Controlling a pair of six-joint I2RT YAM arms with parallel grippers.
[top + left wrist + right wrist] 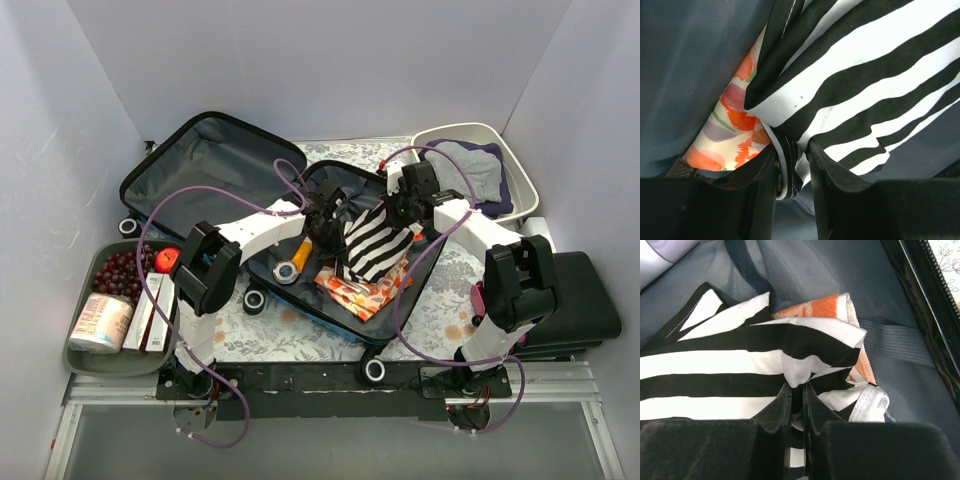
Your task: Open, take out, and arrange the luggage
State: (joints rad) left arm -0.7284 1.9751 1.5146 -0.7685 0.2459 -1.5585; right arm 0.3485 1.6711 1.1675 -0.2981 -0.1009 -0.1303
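The luggage lies open mid-table, its dark grey lining showing. A black-and-white striped cloth is lifted above the near half, over an orange floral cloth. My right gripper holds the cloth's right end; in the right wrist view the gripper is shut on a bunch of the striped cloth. My left gripper is at the left end. In the left wrist view its jaws stand slightly apart and the striped hem hangs loosely between them, with the floral cloth beyond.
An orange item with a round grey head lies in the luggage. A white tub of clothes stands back right, a flat black case at the right. The grey tray at the left holds grapes, an apple and boxes.
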